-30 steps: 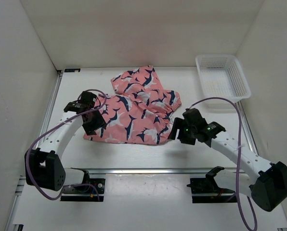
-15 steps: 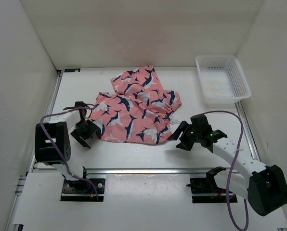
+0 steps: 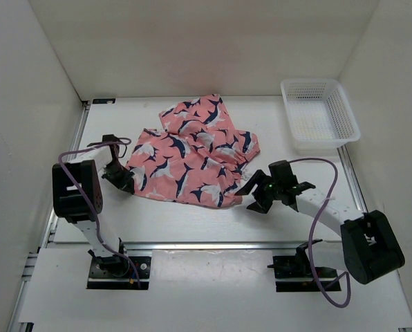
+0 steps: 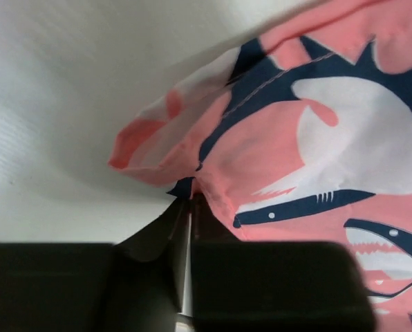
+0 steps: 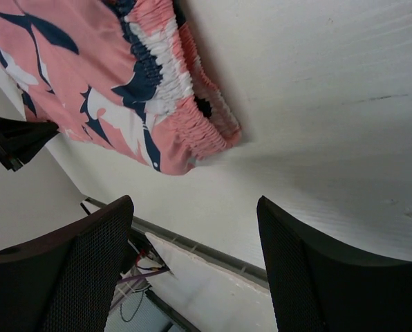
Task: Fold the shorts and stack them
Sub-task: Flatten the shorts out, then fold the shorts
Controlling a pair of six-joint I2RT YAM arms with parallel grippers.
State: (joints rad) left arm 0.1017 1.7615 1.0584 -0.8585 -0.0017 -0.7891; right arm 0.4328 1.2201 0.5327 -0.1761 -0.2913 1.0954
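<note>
At the near edge of the table (image 3: 192, 225), the two arms reach forward on either side of the shorts (image 3: 192, 160). The left gripper (image 3: 126, 181) sits at the garment's left edge. The overhead view shows only that it meets the fabric there. The left wrist view fills in the rest: its fingers (image 4: 261, 283) are pressed almost together with a thin slit between them. The hem (image 4: 220, 176) is pinched at their tips, and the cloth rises in a loose fold just beyond.

The right gripper (image 3: 249, 198) lies low beside the near right corner of the shorts. From above, its spread is hard to judge. Its own wrist view shows the fingers (image 5: 75, 270) set wide with bare table between them, holding nothing. The gathered elastic waistband (image 5: 185, 131) lies just ahead of the tips and apart from them.

Farther on, the shorts lie spread but rumpled across the middle of the table, one leg reaching toward the back wall. Only the overhead view takes in the white mesh basket (image 3: 320, 114), which stands at the far right corner, well apart from the shorts.
</note>
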